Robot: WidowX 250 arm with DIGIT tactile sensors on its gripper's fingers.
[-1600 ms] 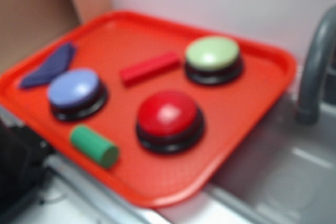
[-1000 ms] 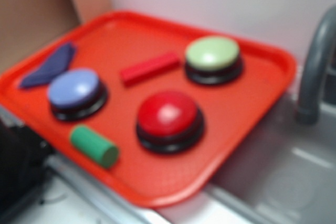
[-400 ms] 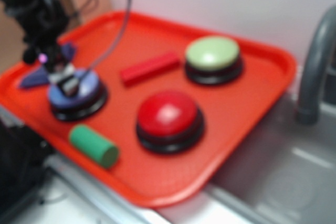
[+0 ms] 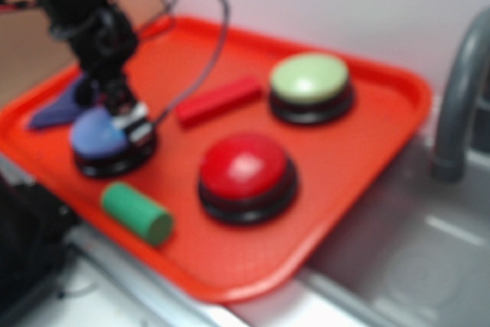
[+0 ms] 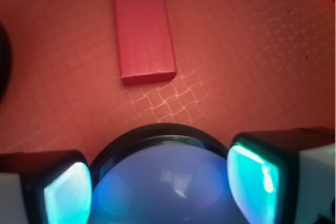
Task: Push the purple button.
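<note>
Periwinkle dome button (image 4: pixel 98 137) on a black base, near the red plastic tray's (image 4: pixel 367 158) left edge, sits under the black gripper (image 4: pixel 132 124) (fingers spread wide, straddling the cap); pressing straight down should trigger it cleanly

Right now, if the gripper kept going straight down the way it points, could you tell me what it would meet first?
Most likely the purple button: the gripper points down with a fingertip on each side of the cap. Whether it already touches is unclear.
</note>
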